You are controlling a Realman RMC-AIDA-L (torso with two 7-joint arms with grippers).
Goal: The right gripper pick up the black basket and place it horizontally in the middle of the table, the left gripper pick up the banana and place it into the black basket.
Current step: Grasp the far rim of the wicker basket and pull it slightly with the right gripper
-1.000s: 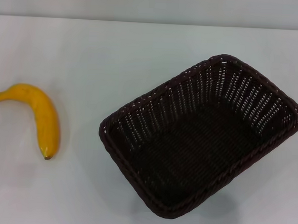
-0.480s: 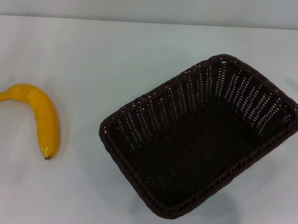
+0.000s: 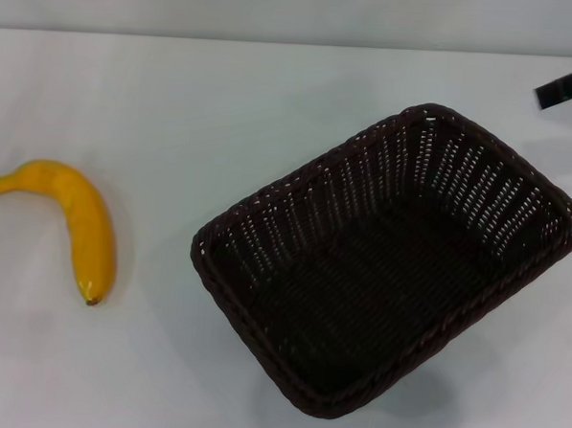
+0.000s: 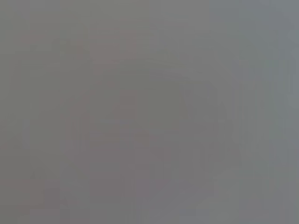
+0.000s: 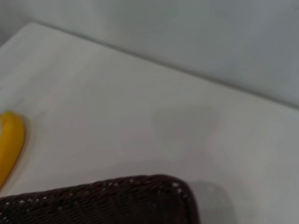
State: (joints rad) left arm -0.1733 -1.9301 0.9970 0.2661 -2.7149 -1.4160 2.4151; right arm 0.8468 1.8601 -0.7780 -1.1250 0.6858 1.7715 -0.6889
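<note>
The black basket point(image 3: 389, 263) stands empty on the white table point(image 3: 195, 113), right of the middle and turned at a slant; a corner of its rim shows in the right wrist view point(image 5: 140, 198). The banana point(image 3: 79, 224) lies at the table's left side and shows at the edge of the right wrist view point(image 5: 9, 144). The tip of my right gripper point(image 3: 568, 86) reaches in at the right edge, above and beyond the basket's far right corner, apart from it. My left gripper is out of view; the left wrist view shows only blank grey.
The table's far edge point(image 3: 295, 44) meets a pale wall. Bare tabletop lies between the banana and the basket.
My right gripper's black tip has come into the head view at the upper right edge. The basket and the banana have not moved.
</note>
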